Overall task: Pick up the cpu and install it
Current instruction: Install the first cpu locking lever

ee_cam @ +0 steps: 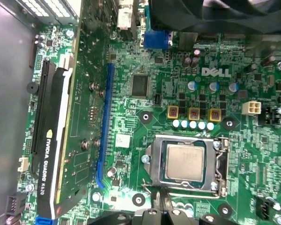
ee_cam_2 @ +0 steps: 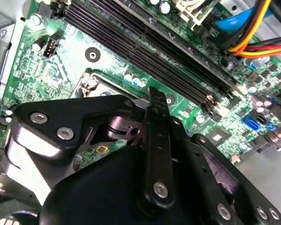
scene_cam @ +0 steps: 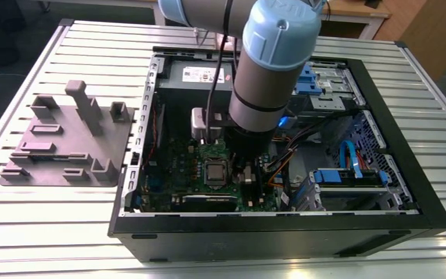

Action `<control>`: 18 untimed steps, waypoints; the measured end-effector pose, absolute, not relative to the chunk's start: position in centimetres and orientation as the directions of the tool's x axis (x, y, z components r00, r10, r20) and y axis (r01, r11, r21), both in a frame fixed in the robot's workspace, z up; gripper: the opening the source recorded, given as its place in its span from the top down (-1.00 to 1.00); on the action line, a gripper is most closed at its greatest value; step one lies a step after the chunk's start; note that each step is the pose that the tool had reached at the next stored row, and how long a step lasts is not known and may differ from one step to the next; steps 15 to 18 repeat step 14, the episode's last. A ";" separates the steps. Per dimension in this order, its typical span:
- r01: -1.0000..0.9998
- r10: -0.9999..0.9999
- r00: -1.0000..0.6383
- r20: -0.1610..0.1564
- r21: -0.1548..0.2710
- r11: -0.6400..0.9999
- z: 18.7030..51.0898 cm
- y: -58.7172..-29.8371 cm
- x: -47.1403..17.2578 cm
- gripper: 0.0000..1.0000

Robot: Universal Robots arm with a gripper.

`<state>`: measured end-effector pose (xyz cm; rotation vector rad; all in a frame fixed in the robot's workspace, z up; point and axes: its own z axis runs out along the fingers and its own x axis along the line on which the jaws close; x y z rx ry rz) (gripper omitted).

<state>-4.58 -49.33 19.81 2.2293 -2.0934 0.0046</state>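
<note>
You are looking at a ribbed silver metal table (scene_cam: 45, 232) carrying an open black computer tower case (scene_cam: 285, 238) laid on its side. On the exterior view's left of the case, a grey moulded fixture plate (scene_cam: 60, 145) with upright blocks rests on the table, well apart from the work. Your grey-and-pale-blue robot arm (scene_cam: 273, 64) reaches down into the case over the green motherboard (ee_cam: 145, 61). At the back wall of the case you can see the grey power supply box (scene_cam: 195, 75), and towards the exterior view's right the blue-tabbed drive bays (scene_cam: 347, 174) with orange and blue cables (scene_cam: 347, 154) trailing nearby.

In the first wrist view, a black graphics card (ee_cam: 49, 140) stands along one edge of the board beside a long blue expansion slot (ee_cam: 103, 126). In the second wrist view, the dark memory slots (ee_cam_2: 145, 51) run diagonally across the board behind the black gripper (ee_cam_2: 152, 154).

The small square cpu with a silvery metal top (ee_cam: 185, 161) lies flat inside the silver rectangular socket frame (ee_cam: 152, 161) on the motherboard, squared with the frame's edges. The gripper's black linkage sits just beside the socket frame, close over the board. The jaws are shut; nothing can be seen held in them.
</note>
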 end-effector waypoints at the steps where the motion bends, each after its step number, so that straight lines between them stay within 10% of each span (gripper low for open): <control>1: -0.996 -0.996 0.064 0.059 0.059 -0.061 20.1 -49.3 -4.6 0.80; 18: -0.996 -0.996 0.064 0.059 0.059 -0.061 21.7 -49.3 -4.6 0.80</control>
